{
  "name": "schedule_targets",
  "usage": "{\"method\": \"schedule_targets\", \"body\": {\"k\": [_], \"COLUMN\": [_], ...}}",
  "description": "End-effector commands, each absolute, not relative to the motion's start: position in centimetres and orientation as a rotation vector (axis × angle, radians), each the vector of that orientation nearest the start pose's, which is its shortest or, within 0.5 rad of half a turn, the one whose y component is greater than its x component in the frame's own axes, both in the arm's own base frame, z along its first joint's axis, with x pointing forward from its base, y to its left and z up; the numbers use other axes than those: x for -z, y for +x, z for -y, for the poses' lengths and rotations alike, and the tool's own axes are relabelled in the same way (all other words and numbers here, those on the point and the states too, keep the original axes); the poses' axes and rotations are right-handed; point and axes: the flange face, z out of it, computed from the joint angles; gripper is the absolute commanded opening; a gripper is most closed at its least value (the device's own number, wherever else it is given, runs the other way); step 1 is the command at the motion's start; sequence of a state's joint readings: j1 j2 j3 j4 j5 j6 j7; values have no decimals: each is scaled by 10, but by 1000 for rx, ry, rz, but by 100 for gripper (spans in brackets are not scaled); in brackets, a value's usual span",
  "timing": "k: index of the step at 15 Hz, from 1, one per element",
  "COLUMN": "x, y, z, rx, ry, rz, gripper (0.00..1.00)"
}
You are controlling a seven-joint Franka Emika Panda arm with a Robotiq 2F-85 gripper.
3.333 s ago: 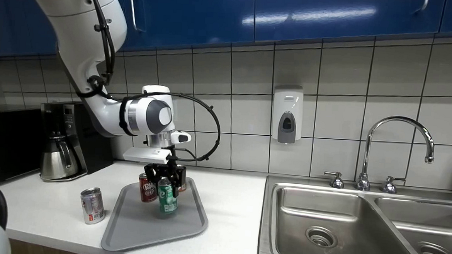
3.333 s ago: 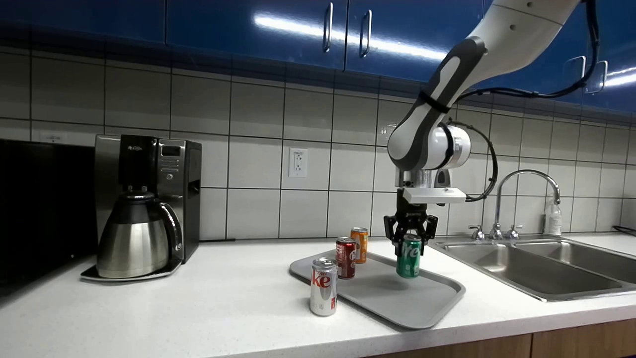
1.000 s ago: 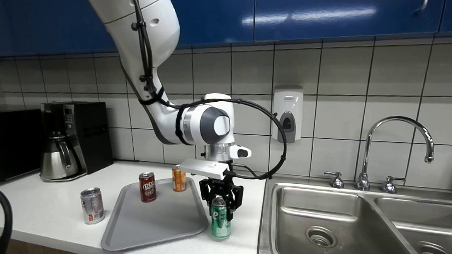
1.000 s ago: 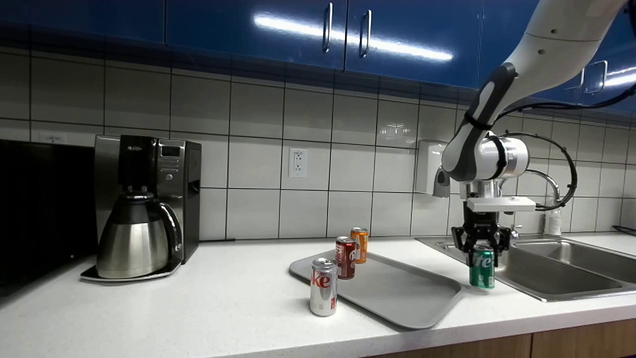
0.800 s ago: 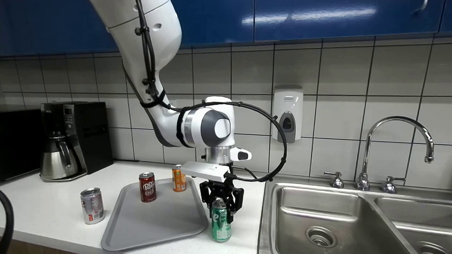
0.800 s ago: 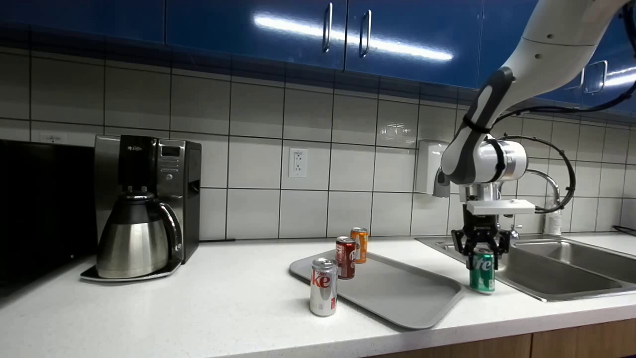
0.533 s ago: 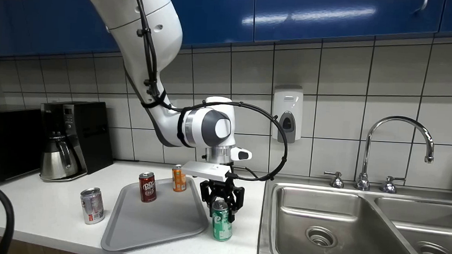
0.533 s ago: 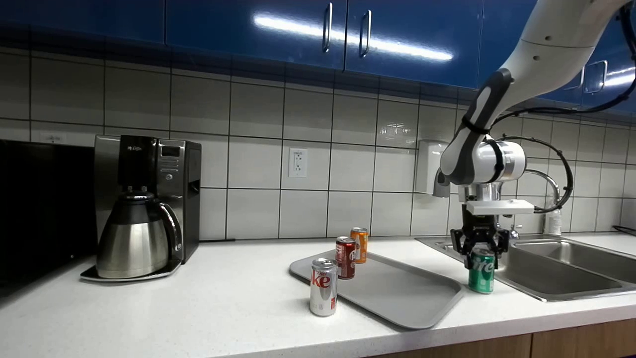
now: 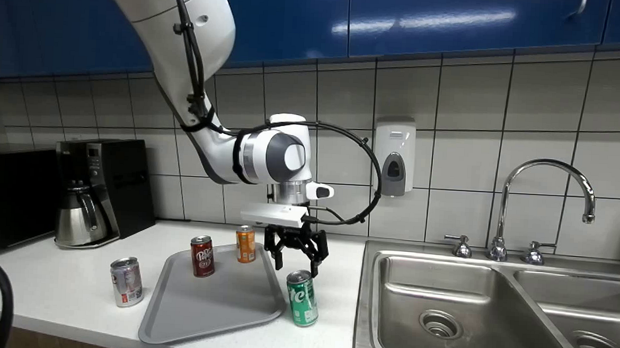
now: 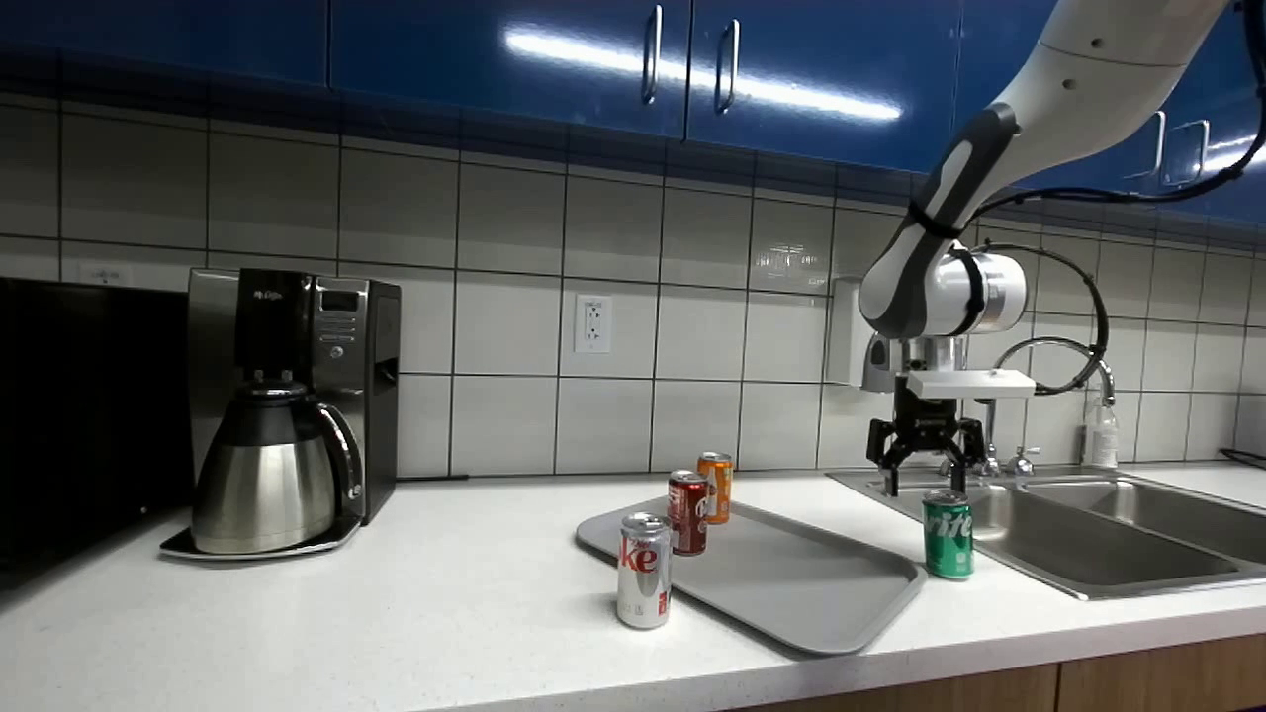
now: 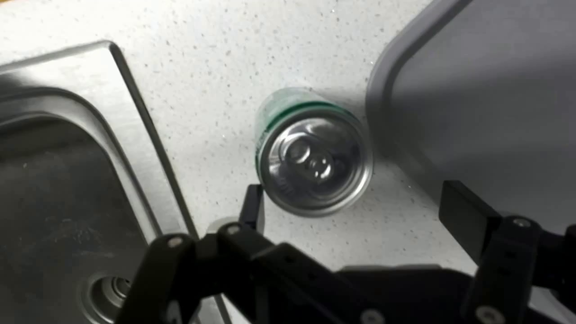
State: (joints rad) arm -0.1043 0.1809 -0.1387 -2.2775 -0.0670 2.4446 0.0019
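Observation:
In both exterior views my gripper [image 9: 295,268] is open, just above a green soda can [image 9: 302,300] that stands tilted on the white counter. Seen from the wrist, the can's silver lid [image 11: 315,157] lies ahead of the spread fingers, nearer one black finger pad [image 11: 252,207]; whether that pad touches the rim I cannot tell. The can is beside the grey tray [image 10: 791,583], off its corner edge. On the tray stand a dark red can [image 9: 202,256] and an orange can [image 9: 246,244]. A silver can [image 10: 644,574] stands on the counter outside the tray.
A steel double sink [image 9: 442,287] with a curved faucet [image 9: 549,162] lies on the green can's far side from the tray. A coffee maker [image 10: 277,425] stands at the counter's other end. Blue cabinets [image 9: 456,22] hang above, and a soap dispenser [image 9: 394,157] is on the wall.
The green can was carried from above the tray to the counter between tray and sink. Within the last half second my gripper opened, let go of it and rose.

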Motion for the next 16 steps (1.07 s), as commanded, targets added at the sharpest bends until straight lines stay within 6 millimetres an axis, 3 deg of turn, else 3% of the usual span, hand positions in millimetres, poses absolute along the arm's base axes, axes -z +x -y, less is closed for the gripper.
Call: {"method": "schedule_targets", "body": {"k": [1, 7, 16], "x": [-318, -347, -342], "y": [523, 541, 586], "z": [107, 77, 30], "rx": [55, 166, 182], "ry": [-3192, -3179, -3146], "rz": [-190, -92, -11], "gripper": [100, 100, 100]}}
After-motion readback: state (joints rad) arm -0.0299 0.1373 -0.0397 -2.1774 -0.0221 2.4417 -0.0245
